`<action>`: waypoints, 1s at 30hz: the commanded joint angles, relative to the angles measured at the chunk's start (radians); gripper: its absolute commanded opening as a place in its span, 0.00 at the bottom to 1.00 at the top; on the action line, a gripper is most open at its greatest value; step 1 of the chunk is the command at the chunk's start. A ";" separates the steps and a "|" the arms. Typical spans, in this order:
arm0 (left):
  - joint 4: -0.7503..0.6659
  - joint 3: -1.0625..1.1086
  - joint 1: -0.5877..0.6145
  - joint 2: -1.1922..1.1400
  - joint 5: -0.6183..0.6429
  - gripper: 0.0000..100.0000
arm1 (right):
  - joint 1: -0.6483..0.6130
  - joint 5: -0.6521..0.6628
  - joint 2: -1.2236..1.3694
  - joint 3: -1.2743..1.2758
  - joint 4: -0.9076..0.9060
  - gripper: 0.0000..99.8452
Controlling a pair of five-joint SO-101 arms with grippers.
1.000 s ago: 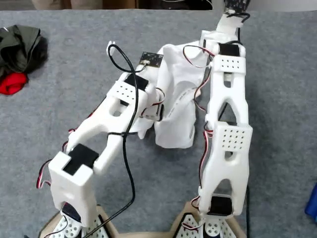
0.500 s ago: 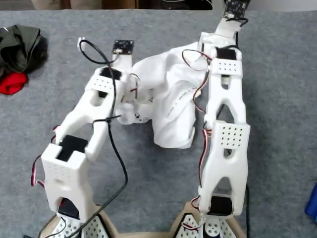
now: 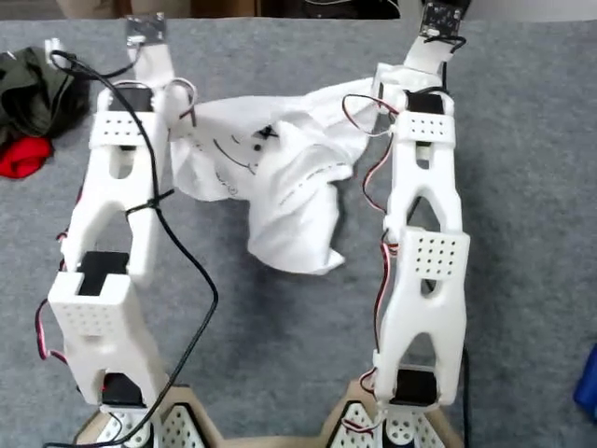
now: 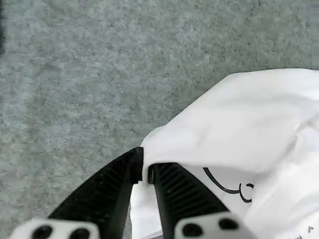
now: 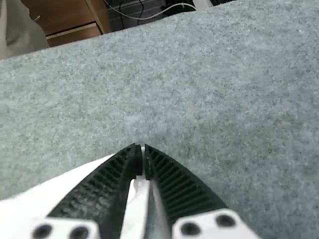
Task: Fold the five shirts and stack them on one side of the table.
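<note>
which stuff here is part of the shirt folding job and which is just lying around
Part of the job:
white shirt, pinched by the left gripper and the right gripper
dark green garment and red garment, bunched at the table's far left corner, likely shirts waiting

Just lying about:
blue object at the table's right side
wooden furniture and cables beyond the table

A white shirt [image 3: 280, 177] with a black line drawing lies crumpled and stretched sideways near the middle of the table's [image 3: 522, 140] far edge. A bunched dark green shirt [image 3: 37, 84] and a red shirt [image 3: 23, 157] touch at the far left corner.
</note>
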State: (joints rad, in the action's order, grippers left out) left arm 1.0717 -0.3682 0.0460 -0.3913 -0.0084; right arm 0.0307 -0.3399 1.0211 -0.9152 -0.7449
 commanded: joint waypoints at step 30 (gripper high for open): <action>0.101 -0.115 -0.259 0.008 0.241 0.31 | -0.065 0.060 0.019 -0.038 -0.017 0.00</action>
State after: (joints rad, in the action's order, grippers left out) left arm 1.1301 -0.3851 -0.1473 -0.3913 0.2248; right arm -0.0215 -0.2908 1.0457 -0.9152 -0.7587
